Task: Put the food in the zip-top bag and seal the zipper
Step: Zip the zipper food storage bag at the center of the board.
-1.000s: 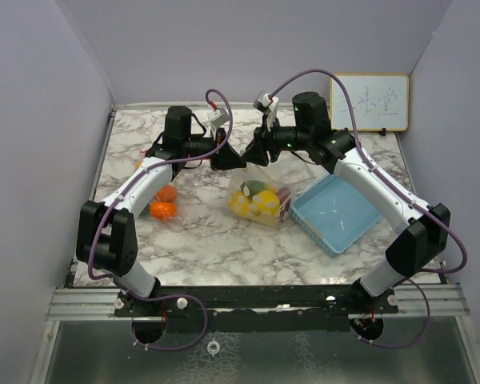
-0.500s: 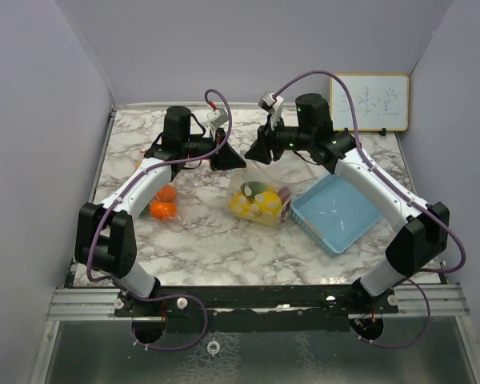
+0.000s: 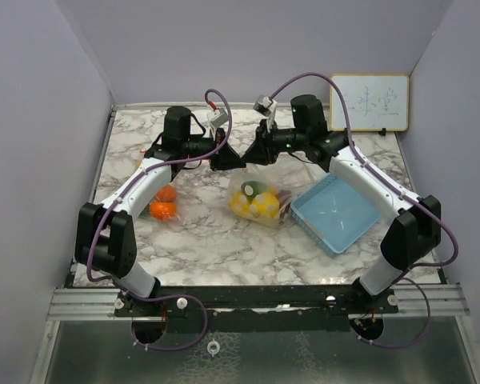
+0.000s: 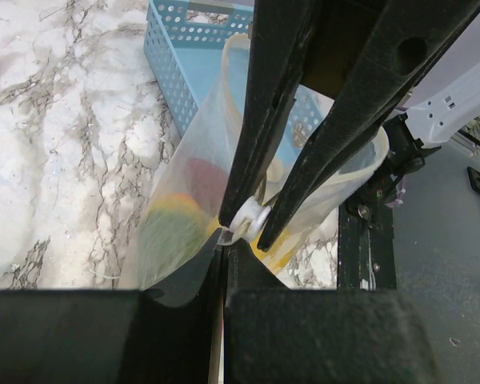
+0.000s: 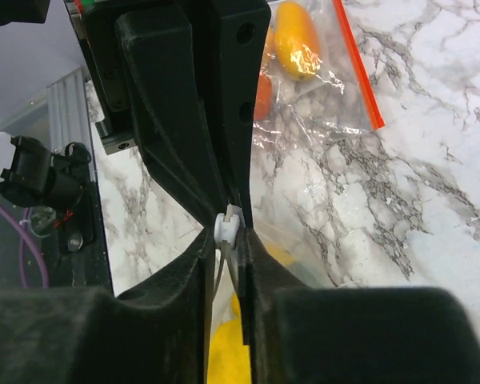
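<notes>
The clear zip-top bag (image 3: 242,189) hangs between my two grippers over the middle of the table. It holds yellow, green and dark red toy food (image 3: 260,202). My left gripper (image 3: 237,158) is shut on the bag's top corner, seen in the left wrist view (image 4: 223,244). My right gripper (image 3: 252,154) is shut on the white zipper slider (image 5: 226,227), right against the left fingertips. The slider also shows in the left wrist view (image 4: 249,219). The bag's top edge gapes open behind the right fingers. Yellow food (image 5: 224,352) shows below them.
A light blue perforated basket (image 3: 336,212) stands right of the bag, also in the left wrist view (image 4: 176,56). A second clear bag with a red strip (image 5: 356,80) holds orange and yellow toy food (image 3: 163,204) at the left. A whiteboard (image 3: 369,102) leans at the back right.
The right gripper has moved slightly down, and its fingers have closed further. The left arm has held still. The bag hangs at about the same height.
</notes>
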